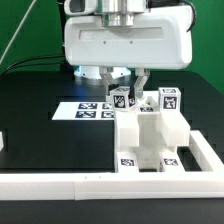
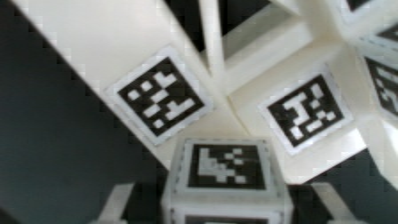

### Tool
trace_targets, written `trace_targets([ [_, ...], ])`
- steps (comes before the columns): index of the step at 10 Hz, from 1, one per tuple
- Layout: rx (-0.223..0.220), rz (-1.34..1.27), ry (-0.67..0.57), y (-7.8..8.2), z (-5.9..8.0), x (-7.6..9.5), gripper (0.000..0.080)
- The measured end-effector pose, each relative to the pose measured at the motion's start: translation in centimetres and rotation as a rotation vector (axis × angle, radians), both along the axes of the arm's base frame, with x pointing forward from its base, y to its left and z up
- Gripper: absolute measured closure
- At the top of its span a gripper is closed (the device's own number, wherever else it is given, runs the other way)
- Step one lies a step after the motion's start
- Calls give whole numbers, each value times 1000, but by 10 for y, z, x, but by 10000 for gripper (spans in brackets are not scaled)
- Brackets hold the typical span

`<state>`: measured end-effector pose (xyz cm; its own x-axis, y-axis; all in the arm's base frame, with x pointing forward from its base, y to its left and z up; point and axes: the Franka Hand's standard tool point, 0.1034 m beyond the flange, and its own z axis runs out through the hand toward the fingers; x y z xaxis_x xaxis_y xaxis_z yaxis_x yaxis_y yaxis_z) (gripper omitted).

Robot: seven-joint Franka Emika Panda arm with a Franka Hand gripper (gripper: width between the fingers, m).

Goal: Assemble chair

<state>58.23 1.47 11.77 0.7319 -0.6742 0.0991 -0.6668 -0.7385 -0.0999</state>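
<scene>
The white chair (image 1: 150, 135) stands partly joined on the black table, against the border rail's corner. Tagged uprights rise from it, one at the exterior view's left (image 1: 120, 98) and one at its right (image 1: 168, 100). My gripper (image 1: 124, 84) hangs over the left upright, closed, with one finger on each side of its tagged top. In the wrist view that tagged block (image 2: 222, 165) sits between the two fingers (image 2: 134, 200). My gripper (image 2: 224, 208) holds that block. More tagged chair faces (image 2: 164, 92) fill the view beyond.
The marker board (image 1: 88, 108) lies flat on the table behind the chair at the exterior view's left. The long low white L-shaped border rail (image 1: 60, 186) runs along the front and up the right side (image 1: 206, 150). A green wall stands behind.
</scene>
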Motion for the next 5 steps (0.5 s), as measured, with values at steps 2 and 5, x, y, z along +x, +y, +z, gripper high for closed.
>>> trace_targets([
  [2,29,-183,2,-1,0,0,515],
  [5,60,-363,0,0,0,0,514],
])
